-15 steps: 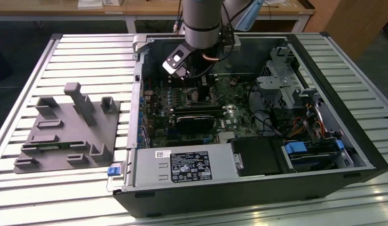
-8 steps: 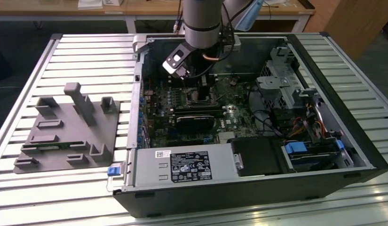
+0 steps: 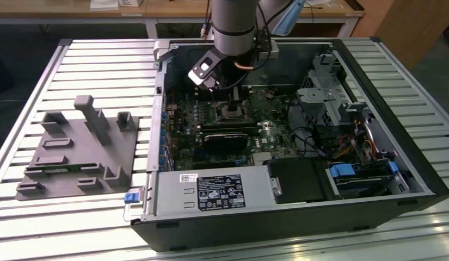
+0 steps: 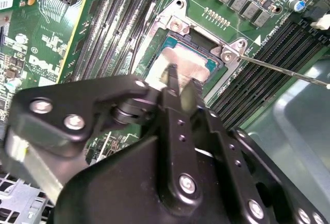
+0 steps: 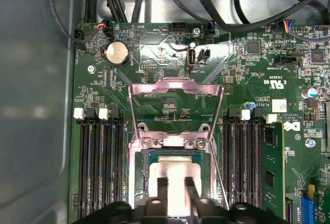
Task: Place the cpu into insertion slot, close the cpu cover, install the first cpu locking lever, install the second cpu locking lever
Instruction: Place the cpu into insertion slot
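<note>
Right now the hand (image 5: 176,183) hangs low over the cpu (image 5: 174,166), which lies flat in its socket inside the computer case (image 3: 297,223) on the table (image 3: 100,60). Its fingers (image 5: 162,189) are slightly parted, gripping nothing. The cpu cover (image 5: 175,86) stands swung open.

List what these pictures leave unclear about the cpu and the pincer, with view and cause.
1. Part of the cpu: first wrist view, hidden by the pincer and cut off by the frame.
2. Whether the pincer touches the cpu: both wrist views, its own body blocks the contact.
3. The socket: exterior view, too small for detail.
4. End of the lever: second wrist view, runs off the frame.
</note>
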Robot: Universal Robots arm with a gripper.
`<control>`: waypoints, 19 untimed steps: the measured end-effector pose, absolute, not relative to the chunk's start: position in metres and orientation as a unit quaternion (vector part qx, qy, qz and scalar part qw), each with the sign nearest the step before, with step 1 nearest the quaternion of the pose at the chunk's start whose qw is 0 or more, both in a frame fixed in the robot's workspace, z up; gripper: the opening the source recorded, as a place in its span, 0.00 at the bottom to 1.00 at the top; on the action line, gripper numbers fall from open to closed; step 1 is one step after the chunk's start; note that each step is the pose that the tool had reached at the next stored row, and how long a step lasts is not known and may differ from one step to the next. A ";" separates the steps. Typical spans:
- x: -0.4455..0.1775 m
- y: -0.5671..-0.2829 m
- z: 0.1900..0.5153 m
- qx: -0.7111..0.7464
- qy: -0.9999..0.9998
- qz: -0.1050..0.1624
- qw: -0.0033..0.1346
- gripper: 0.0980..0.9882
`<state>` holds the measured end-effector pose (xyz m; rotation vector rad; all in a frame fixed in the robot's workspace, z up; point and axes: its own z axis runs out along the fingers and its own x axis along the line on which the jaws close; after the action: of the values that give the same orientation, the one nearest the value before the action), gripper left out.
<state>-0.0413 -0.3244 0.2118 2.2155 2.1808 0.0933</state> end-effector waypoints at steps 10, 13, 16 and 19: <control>-0.041 -0.324 0.213 0.712 0.701 0.030 0.016 0.01; -0.041 -0.324 0.213 0.712 0.701 0.030 0.016 0.01; -0.041 -0.324 0.214 0.712 0.701 0.030 0.016 0.01; -0.041 -0.324 0.215 0.712 0.701 0.030 0.016 0.01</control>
<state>-0.0413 -0.3244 0.2153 2.2155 2.1808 0.0932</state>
